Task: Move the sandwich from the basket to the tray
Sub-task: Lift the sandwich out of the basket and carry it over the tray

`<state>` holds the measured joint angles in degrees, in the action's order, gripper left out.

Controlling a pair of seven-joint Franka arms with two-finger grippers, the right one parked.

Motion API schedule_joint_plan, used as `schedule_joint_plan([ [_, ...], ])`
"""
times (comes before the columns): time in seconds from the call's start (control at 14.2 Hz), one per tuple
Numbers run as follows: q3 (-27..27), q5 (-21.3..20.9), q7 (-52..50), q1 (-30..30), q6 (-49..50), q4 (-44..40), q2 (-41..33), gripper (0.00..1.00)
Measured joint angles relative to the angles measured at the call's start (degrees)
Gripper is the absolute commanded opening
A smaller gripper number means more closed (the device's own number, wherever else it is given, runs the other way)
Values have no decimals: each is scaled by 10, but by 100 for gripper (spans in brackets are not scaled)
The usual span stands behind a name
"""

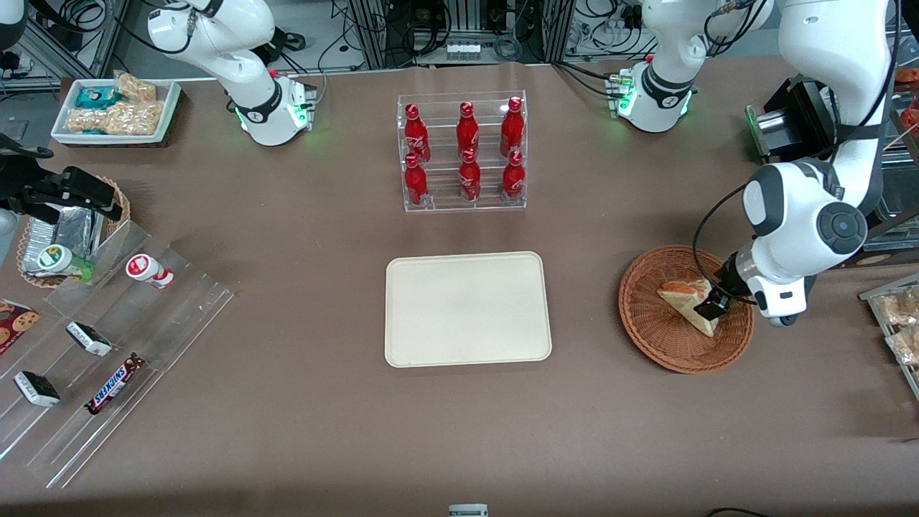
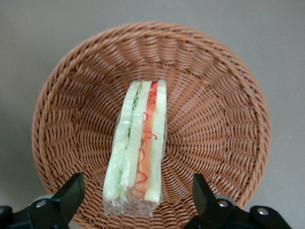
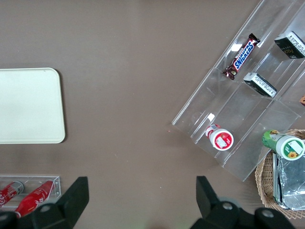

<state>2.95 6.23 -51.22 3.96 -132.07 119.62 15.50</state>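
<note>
1. Black two-finger gripper [image 1: 712,307] hung low in the round reddish-brown wicker basket [image 1: 650,327], fingers spread astride 1 wrapped triangular white-bread sandwich [image 2: 138,148].
2. Rectangular cream tray [image 1: 467,309] lay apart.
3. Clear acrylic shelf [image 1: 463,203] held 6 red bottles [image 1: 467,129].

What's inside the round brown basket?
One wrapped sandwich lies in the basket. The gripper hovers over it, jaws open either side. Whatever lies under the sandwich is covered.
</note>
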Motion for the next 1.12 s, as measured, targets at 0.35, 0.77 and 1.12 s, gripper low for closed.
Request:
schedule_joint_plan([
  [0.35, 0, 17, -18, 0, -24, 1, 31, 11],
  [0.77, -5, 17, -20, 9, 32, -41, 25, 6],
  [1.12, -12, 17, -7, 88, 103, -135, 23, 7],
])
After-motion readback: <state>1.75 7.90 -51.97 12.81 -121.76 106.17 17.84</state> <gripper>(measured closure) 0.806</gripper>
